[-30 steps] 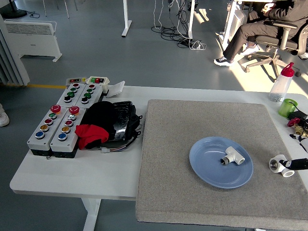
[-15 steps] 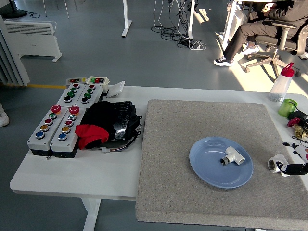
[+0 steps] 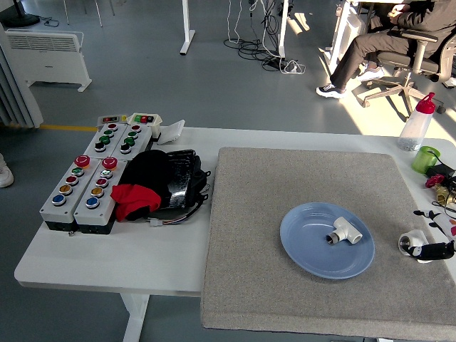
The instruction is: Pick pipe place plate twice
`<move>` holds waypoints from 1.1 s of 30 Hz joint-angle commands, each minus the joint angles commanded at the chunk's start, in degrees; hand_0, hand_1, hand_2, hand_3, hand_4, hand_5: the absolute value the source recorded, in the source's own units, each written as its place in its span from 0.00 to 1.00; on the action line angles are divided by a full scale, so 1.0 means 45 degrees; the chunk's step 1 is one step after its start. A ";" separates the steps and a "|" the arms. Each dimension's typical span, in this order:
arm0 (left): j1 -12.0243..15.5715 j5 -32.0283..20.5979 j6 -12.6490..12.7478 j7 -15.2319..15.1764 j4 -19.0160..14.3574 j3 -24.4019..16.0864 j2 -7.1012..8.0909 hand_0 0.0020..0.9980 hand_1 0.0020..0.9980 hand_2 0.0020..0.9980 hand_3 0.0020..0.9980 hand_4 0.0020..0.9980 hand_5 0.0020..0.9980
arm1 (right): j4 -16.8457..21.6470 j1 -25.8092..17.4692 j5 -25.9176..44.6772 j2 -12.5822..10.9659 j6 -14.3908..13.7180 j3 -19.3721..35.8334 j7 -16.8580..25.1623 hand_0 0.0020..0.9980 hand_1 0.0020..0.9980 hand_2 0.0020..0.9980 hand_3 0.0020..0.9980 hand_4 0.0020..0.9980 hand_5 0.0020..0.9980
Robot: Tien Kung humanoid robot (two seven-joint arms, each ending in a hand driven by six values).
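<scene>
A blue plate (image 3: 313, 258) lies on the grey mat, right of centre. One white T-shaped pipe fitting (image 3: 345, 231) rests inside it, toward its right side. A second white pipe fitting (image 3: 410, 241) sits on the mat by the picture's right edge, its round opening facing left. My right hand (image 3: 426, 231) reaches in from the right edge around this fitting. A black finger (image 3: 434, 249) presses along the fitting's near side. The other fingertips (image 3: 422, 212) hover spread a little beyond it, not closed. My left arm is out of sight.
The grey mat (image 3: 285, 178) covers the table's right half. Push-button control boxes (image 3: 85, 182) and a black-and-red bundle (image 3: 153, 184) occupy the left. A clear bottle with a red cap (image 3: 416, 125), a green cup (image 3: 426, 158) and small brass parts (image 3: 443, 189) stand at the far right. A seated person (image 3: 385, 39) is in the background.
My right hand has dropped lower around the second fitting. Its upper fingertips have come down toward it, and the fitting has shifted and turned slightly under the near finger.
</scene>
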 joint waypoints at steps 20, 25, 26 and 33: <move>-0.0014 0.0004 -0.0027 0.0014 -0.0009 0.0023 0.0000 0.58 0.58 0.58 0.48 0.41 1.00 | -0.1369 0.0399 -0.0423 0.0300 -0.0436 -0.0592 0.0363 0.50 0.57 0.64 0.72 0.59 0.17; -0.0023 0.0030 -0.0056 0.0025 -0.0013 0.0029 0.0000 0.58 0.58 0.58 0.48 0.41 1.00 | -0.1374 0.0388 -0.0357 0.0314 -0.0961 -0.0632 0.0683 0.38 0.49 0.59 0.69 0.56 0.16; -0.0029 0.0044 -0.0059 0.0027 -0.0014 0.0022 0.0000 0.58 0.58 0.58 0.48 0.41 1.00 | -0.1348 0.0375 -0.0366 0.0310 -0.1025 -0.0569 0.0736 0.38 0.49 0.59 0.69 0.56 0.16; -0.0031 0.0023 -0.0043 0.0007 -0.0007 0.0018 0.0000 0.58 0.58 0.58 0.48 0.41 1.00 | -0.0698 0.0256 -0.0464 0.0149 -0.1367 -0.0064 0.0954 0.33 0.45 0.57 0.65 0.52 0.13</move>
